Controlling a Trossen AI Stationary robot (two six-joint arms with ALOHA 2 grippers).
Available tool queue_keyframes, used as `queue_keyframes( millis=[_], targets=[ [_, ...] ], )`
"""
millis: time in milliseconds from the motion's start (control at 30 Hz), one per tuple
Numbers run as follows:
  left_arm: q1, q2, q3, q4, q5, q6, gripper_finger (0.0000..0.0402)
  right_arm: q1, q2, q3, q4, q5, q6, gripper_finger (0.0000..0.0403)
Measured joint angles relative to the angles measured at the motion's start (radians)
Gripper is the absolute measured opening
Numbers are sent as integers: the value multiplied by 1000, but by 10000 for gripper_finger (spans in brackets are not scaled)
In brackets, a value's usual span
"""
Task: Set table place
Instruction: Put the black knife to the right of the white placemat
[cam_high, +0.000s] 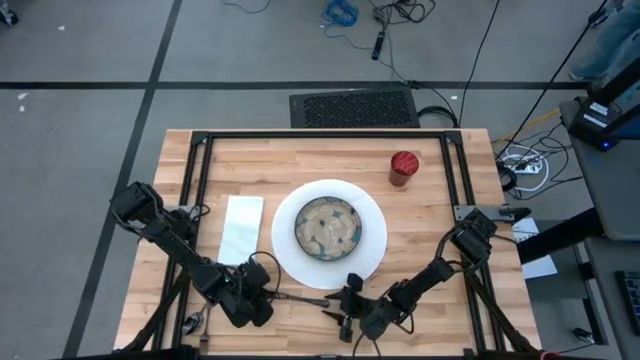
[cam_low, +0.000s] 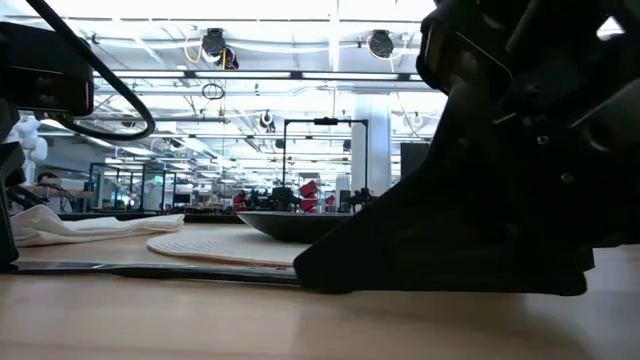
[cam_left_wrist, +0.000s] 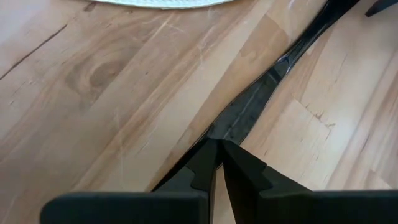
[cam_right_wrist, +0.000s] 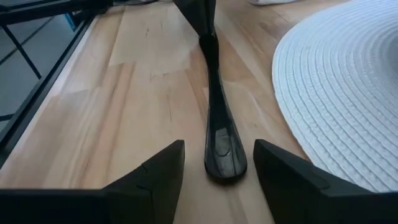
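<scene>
On the wooden worktop (cam_high: 420, 230), the big white plate (cam_high: 372, 230) sits near the middle with the patterned bowl (cam_high: 328, 228) on it. The white napkin (cam_high: 241, 228) lies just left of the plate, apart from it, and the small red cup (cam_high: 403, 168) stands at the far right, well clear of the plate.

Both arms meet at the near edge, in front of the plate. The left end effector (cam_left_wrist: 217, 163) has its fingers pressed together on one end of a dark metal piece of cutlery (cam_left_wrist: 252, 109), which lies flat on the wood and runs rightward toward the other arm. The right end effector (cam_right_wrist: 217, 163) is low over the worktop with its fingers spread, one on each side of the rounded end of the cutlery (cam_right_wrist: 219, 140) without touching it. That rounded end rests on the wood just beside the ribbed plate rim (cam_right_wrist: 348, 87).

In the low view, the cutlery (cam_low: 150, 270) lies flat along the near worktop, with the plate (cam_low: 230, 246) and dark bowl (cam_low: 295, 225) behind it and the napkin (cam_low: 70, 224) to the left.
</scene>
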Motion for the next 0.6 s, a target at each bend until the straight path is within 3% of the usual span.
queue_keyframes(
  millis=[600],
  targets=[
    [0, 0, 0, 2, -25, -11, 18, -26, 42, 13, 2, -34, -101, 130]
  ],
)
